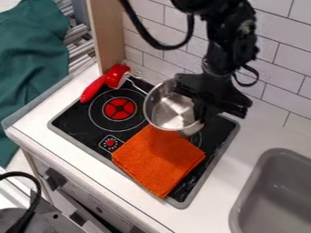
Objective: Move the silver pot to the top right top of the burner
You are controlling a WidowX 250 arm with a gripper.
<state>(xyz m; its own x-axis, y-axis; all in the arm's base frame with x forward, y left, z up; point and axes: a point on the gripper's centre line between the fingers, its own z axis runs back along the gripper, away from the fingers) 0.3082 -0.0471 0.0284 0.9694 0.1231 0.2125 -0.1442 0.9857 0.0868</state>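
Camera view: pincer gripping silver pot at rim, shiny inside showing, over black stovetop

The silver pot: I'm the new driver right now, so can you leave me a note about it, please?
Tool: at the right side of the silver pot; it grips the pot.
Pot: over the back middle of the black stove top, right of the red burner ring, above the orange cloth's top corner. It's lifted.
Done: tool is at the pot.
Left: probably get the pot to the top right, then let go.
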